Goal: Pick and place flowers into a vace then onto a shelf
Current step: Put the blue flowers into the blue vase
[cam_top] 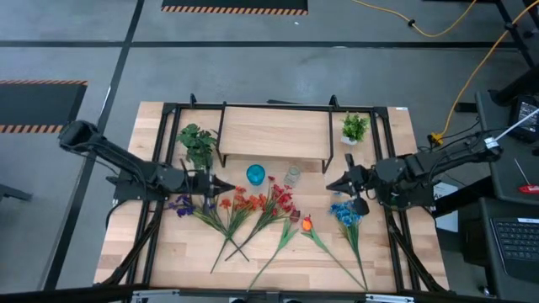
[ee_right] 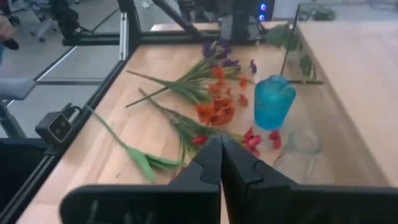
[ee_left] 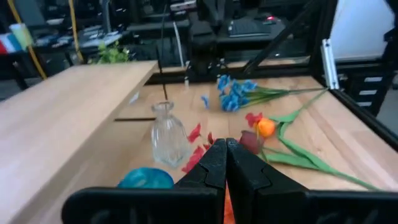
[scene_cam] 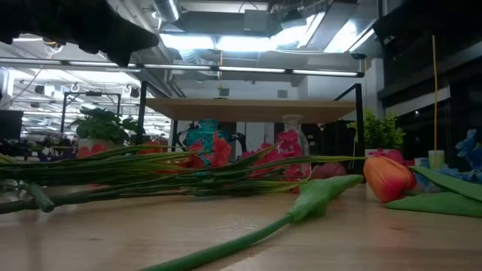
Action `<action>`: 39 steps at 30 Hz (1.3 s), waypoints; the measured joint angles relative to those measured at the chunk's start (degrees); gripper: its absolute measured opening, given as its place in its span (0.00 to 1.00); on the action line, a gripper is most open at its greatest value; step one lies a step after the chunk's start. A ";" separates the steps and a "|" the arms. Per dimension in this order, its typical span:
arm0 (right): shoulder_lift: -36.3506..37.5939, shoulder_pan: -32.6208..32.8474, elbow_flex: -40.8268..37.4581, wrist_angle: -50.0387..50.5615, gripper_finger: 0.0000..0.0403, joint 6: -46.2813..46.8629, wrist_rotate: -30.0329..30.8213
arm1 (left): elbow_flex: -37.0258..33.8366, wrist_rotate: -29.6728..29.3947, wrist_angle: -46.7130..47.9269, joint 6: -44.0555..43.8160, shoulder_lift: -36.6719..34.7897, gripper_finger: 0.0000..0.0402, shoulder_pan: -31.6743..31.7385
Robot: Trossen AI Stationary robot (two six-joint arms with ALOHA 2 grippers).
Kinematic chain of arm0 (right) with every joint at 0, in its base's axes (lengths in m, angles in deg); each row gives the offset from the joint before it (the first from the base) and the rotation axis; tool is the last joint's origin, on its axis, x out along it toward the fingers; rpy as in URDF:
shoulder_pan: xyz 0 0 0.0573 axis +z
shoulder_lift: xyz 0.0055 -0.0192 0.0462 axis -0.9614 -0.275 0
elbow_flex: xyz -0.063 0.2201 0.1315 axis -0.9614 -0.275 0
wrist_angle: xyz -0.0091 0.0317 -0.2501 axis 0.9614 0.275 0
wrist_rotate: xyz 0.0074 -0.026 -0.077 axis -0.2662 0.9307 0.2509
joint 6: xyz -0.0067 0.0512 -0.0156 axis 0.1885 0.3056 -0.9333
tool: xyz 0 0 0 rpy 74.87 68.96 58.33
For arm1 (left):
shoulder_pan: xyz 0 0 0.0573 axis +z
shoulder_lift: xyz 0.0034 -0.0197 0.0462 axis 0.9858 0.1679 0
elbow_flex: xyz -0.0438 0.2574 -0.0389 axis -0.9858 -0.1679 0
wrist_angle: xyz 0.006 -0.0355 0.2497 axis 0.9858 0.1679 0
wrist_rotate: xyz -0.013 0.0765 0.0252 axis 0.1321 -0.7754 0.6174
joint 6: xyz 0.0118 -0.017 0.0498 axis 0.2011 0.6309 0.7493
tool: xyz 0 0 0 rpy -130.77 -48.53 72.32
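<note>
The flowers (cam_top: 253, 210) lie flat on the table in front of the shelf (cam_top: 274, 135), none yet in the blue vase (cam_top: 255, 175) or the clear vase (cam_top: 292, 176). To do well, a claw should open, come down on one thin stem, and pinch it alone. The left claw (cam_top: 226, 185) and right claw (cam_top: 331, 187) are both closed tight, holding nothing.

Tabletop (cam_top: 177, 252): light wood, pale grain. Shelf (cam_top: 274, 135): same light wood, black legs. Flowers, left to right: purple (cam_top: 179, 203), orange (cam_top: 237, 202), red (cam_top: 280, 199), orange tulip (cam_top: 306, 224), blue (cam_top: 344, 212); stems green. Vases: blue (cam_top: 255, 175), clear glass (cam_top: 292, 176). Potted plants (cam_top: 354, 127): green. Floor tape, far: orange-black stripes (cam_top: 234, 9).
</note>
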 joint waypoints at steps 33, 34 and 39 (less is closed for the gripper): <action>-26.03 26.48 24.14 47.39 0.00 67.93 7.56 | 16.38 -4.48 19.18 -10.82 15.01 0.01 -3.62; -26.03 26.60 24.15 47.86 0.00 68.89 7.53 | 16.38 -4.47 19.17 -10.79 15.01 0.01 -3.62; -26.03 26.77 24.15 48.58 0.02 68.83 7.55 | 16.38 -5.07 19.17 -10.61 15.01 0.01 -3.62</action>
